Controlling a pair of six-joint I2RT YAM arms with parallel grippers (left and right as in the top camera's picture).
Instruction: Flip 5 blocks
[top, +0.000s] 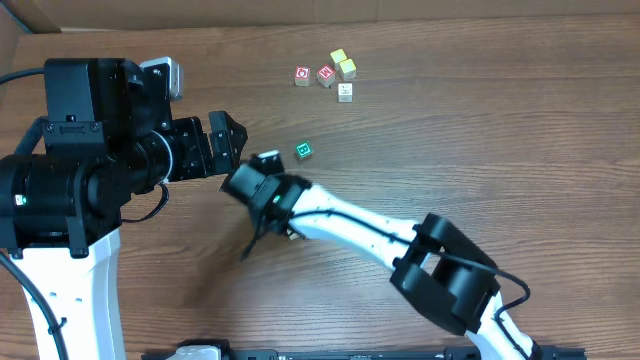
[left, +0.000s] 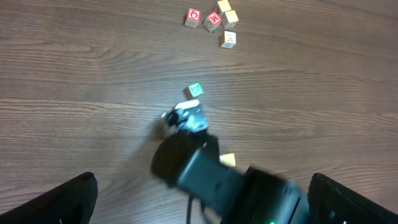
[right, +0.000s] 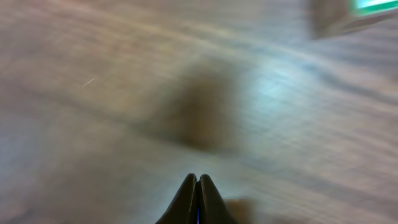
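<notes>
The right claw (right: 198, 194) is pressed together on nothing, low over the middle of the desk (top: 500, 150), its own view blurred. Just beside it lies the green-faced cube (top: 304, 150); a yellow-faced cube (left: 227, 160) shows under that arm's wrist. The left claw (top: 225, 135) hangs spread apart nearby, holding nothing. Toward the far edge sit a whitish cube (top: 345, 91), a yellowish cube (top: 347, 69) and a second yellowish cube (top: 338, 58), close by two red-printed cubes (top: 302, 76). Which faces have been turned cannot be read. Probably the two separated cubes are the ones in work, with the five far ones left.
</notes>
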